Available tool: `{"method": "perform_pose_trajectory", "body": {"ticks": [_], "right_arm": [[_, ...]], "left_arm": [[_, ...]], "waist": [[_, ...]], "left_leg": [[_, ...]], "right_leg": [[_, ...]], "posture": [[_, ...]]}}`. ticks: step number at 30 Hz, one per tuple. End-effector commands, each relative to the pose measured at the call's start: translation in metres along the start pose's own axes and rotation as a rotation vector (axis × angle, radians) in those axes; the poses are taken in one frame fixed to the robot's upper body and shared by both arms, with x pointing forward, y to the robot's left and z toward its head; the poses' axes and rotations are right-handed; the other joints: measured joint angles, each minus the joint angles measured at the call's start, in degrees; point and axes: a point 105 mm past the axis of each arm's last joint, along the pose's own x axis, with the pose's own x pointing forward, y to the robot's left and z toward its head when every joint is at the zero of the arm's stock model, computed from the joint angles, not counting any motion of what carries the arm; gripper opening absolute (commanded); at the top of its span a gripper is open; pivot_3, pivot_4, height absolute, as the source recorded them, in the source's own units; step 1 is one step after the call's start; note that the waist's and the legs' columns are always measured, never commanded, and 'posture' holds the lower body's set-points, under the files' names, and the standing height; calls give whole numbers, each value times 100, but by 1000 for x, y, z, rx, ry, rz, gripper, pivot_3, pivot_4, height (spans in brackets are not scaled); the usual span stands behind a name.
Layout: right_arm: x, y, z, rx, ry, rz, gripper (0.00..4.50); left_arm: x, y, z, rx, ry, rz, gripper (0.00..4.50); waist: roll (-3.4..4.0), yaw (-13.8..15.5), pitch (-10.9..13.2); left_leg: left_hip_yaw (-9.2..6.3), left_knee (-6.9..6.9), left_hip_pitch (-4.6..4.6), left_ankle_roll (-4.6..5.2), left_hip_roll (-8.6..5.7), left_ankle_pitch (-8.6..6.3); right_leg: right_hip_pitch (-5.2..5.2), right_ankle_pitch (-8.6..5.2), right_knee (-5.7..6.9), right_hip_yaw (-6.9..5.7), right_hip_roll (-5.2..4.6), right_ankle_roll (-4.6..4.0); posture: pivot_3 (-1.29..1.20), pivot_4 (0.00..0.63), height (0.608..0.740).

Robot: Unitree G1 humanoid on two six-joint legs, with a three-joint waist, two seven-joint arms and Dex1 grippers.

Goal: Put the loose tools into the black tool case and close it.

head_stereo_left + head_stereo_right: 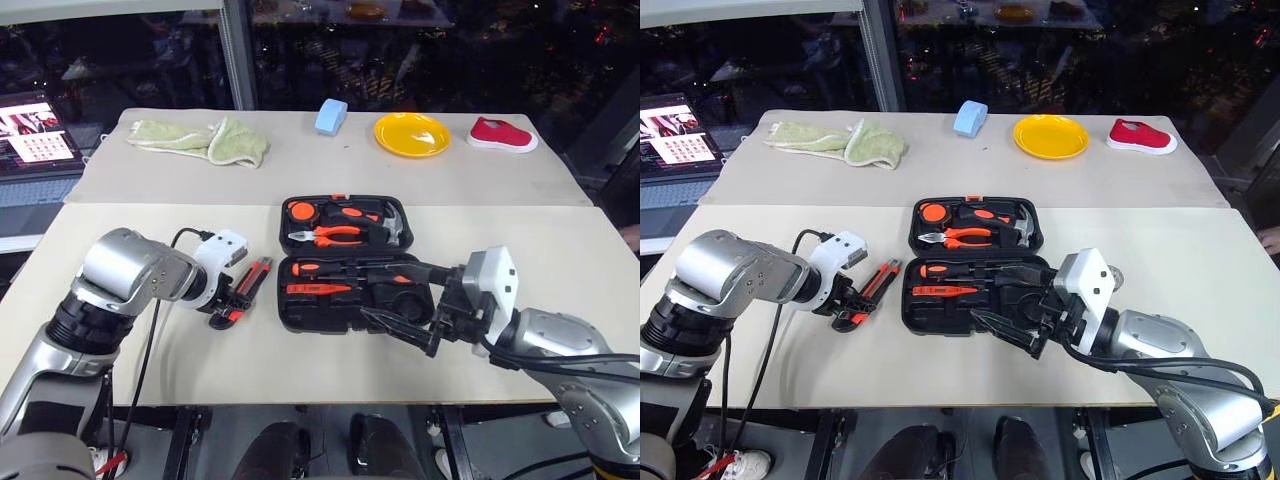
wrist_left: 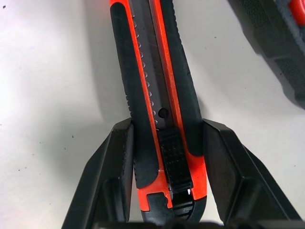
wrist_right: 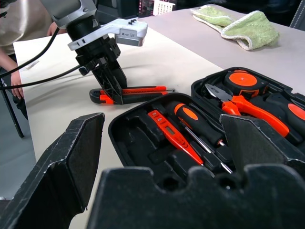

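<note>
The black tool case (image 1: 284, 318) lies open mid-table. Its front half holds a black-and-orange screwdriver (image 3: 198, 124) and the slim orange tester screwdriver (image 3: 174, 136). An orange-black utility knife (image 1: 252, 280) rests on the table just left of the case. My left gripper (image 1: 225, 312) points down over the knife's near end, and in the left wrist view both fingers (image 2: 119, 157) press against the sides of the knife (image 2: 157, 95). My right gripper (image 1: 385, 290) hovers open over the case's front right part, holding nothing.
The case lid holds orange-handled pliers (image 1: 330, 235), a hammer (image 1: 392, 228) and a round tape measure (image 1: 300, 211). On the far table sit a green towel (image 1: 205, 140), a blue block (image 1: 331, 116), a yellow plate (image 1: 411, 134) and a red shoe (image 1: 503, 134). A person (image 3: 9, 71) stands beside the table.
</note>
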Motion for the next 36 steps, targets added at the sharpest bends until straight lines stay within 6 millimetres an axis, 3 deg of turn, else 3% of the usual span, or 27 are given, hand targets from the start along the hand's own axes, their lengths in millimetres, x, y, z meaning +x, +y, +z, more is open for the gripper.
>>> {"method": "perform_pose_trajectory", "body": {"ticks": [1, 4, 6, 10, 13, 15, 17, 19, 24, 29, 32, 36], "right_arm": [[-7, 2, 10, -36, -13, 3, 4500], [-10, 1, 10, -29, -5, 0, 4500], [-11, 1, 9, -24, 3, 3, 4500], [-16, 5, 7, -13, 36, 28, 4500], [-21, 5, 5, -7, 61, 26, 4500], [-23, 5, 4, -4, 71, 18, 4500], [-26, 7, 3, -2, 81, 4, 4500], [-30, 10, 2, 8, 88, -19, 4500], [-36, 18, -2, 37, 109, -47, 4500], [-38, 21, -1, 44, 107, -65, 4500], [-38, 19, -1, 46, 105, -82, 4500], [-37, 19, -1, 50, 106, -87, 4500]], "left_arm": [[-6, 44, 1, 27, -49, 148, 1653], [-23, 61, 39, 186, -220, 186, 1653], [-35, 56, 68, 276, -321, 125, 1653], [-51, 14, 110, 603, -451, -76, 1653], [-58, -29, 126, 899, -537, -251, 1653], [-58, -46, 126, 991, -528, -345, 1653], [-45, -69, 128, 1028, -475, -431, 1653], [-29, -97, 114, 1105, -354, -540, 1653], [-15, -124, 99, 1044, -228, -601, 1653], [3, -120, 76, 952, -60, -550, 1653], [8, -123, 72, 937, -47, -544, 1653], [7, -127, 65, 1007, -49, -568, 1653]], "waist": [[0, -8, 0], [-2, -8, 2], [-18, 15, 11], [-34, 145, 20], [-34, 164, 17], [-34, 152, 17], [-34, 136, 17], [-34, 129, 17], [-33, 111, 18], [-32, 76, 17], [-32, 69, 17], [-32, 74, 17]], "left_leg": [[0, 0, 1, -2, 0, 1], [0, -1, 1, -14, 8, 8], [0, -2, -10, -23, 12, 15], [-5, 19, -51, -5, 13, 7], [-5, 38, -88, 33, 1, -15], [-2, 52, -137, 78, -4, 6], [-4, 57, -155, 88, -4, 12], [-14, 61, -171, 89, -4, 13], [-20, 76, -173, 87, -2, 14], [-25, 101, -161, 92, 7, 10], [-24, 105, -148, 130, 8, -3], [-24, 115, -152, 102, 8, 16]], "right_leg": [[0, -1, 1, 1, -1, 1], [0, -2, 3, -1, 2, 2], [-7, 0, 1, -3, 2, -1], [-25, 13, -11, -18, -3, -20], [-66, 13, -9, -21, -14, -14], [-106, 15, -5, -29, -13, -12], [-116, 15, -3, -61, -4, -13], [-115, 15, -6, -102, -2, -13], [-108, 13, -18, -79, -9, -12], [-93, 6, 3, -41, -4, -6], [-80, -3, 8, -39, -3, 10], [-87, 7, 20, -37, -3, -7]], "posture": [[0, 150, 732], [0, 150, 732], [0, 150, 732], [0, 150, 732], [0, 150, 732], [0, 150, 732], [0, 150, 732], [0, 150, 732], [0, 150, 732], [0, 150, 732], [0, 150, 732], [0, 150, 732]]}}
